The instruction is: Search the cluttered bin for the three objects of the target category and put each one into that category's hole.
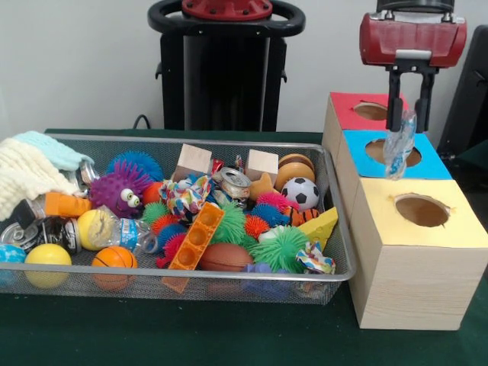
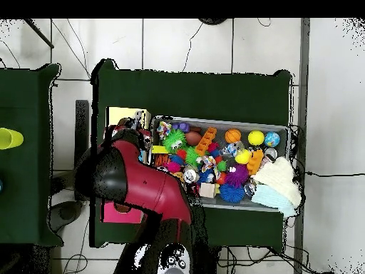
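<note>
- Three wooden boxes stand in a row beside the wire basket (image 1: 335,221): red top (image 1: 347,114) farthest from the front camera, blue top (image 1: 431,164) in the middle, yellow top (image 1: 457,221) nearest.
- The gripper (image 1: 409,114) hangs over the boxes, its two dark fingers pinching the top of a clear water bottle (image 1: 399,146) with a blue label.
- The bottle dangles upright; in the front view its lower end overlaps the blue box's hole (image 1: 393,152), and whether it touches the box cannot be told.
- The red box's hole (image 1: 371,111) shows only in part, behind the fingers.
- From overhead the red arm (image 2: 142,185) covers most of the boxes; only the yellow top (image 2: 125,115) and a strip of red show clearly, and the gripper and bottle are hard to make out there.
- A second bottle (image 1: 122,232) lies on its side among toys at the basket's front left, half buried by a yellow ball (image 1: 91,227) and an orange ball (image 1: 114,258).
- A white and pale-blue knitted cloth (image 1: 30,171) drapes over the basket's left end and runs off the picture's edge.
- A third bottle cannot be picked out in the clutter.
</note>
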